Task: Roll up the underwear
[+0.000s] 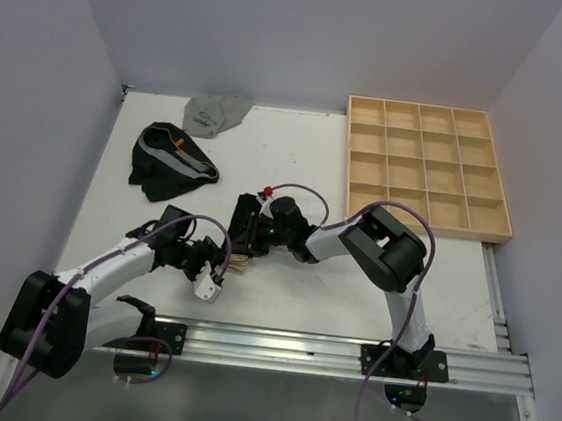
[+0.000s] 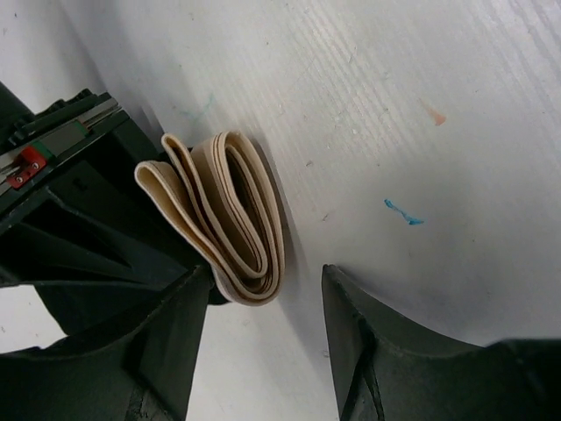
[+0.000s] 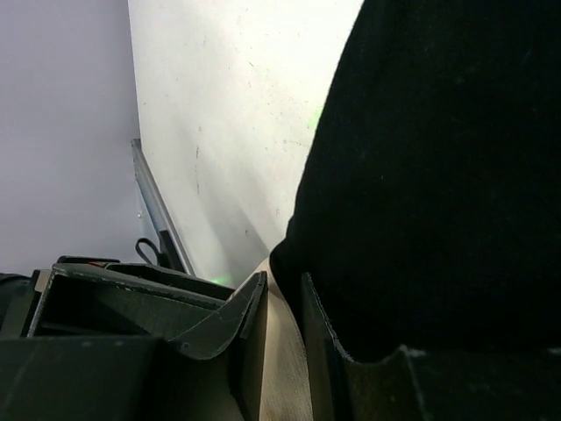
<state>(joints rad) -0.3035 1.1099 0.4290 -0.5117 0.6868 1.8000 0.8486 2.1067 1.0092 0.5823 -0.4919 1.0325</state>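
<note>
- Overhead, two robot arms lean in from the near edge of a white desk (image 1: 297, 152), and their tips meet close together near its middle.
- Between the tips lie the rolled briefs (image 1: 240, 264), a small bundle with a tan waistband.
- Up close from the left wrist, the bundle shows as a flattened coil of tan band, several layers wound around each other, resting on the desk.
- Right claw (image 3: 282, 282): part open over the rolled briefs. Its own camera shows a strip of tan band between the two fingers, and black cloth fills the right side of that view.
- Left claw (image 2: 266, 282): released, with its two dark fingers standing apart. The near end of the coil sits just beside its left finger, and bare desk shows by the right finger.
- Black briefs (image 1: 170, 164) with a grey waistband lie unrolled in a heap on the far left of the desk, well apart from the arms.
- Grey briefs (image 1: 216, 113) lie crumpled just beyond them, against the far wall.
- A wooden tray (image 1: 425, 229), divided into a grid of square compartments, sits at the far right corner.
- Small blue and orange marks stain the desk near the coil.
</note>
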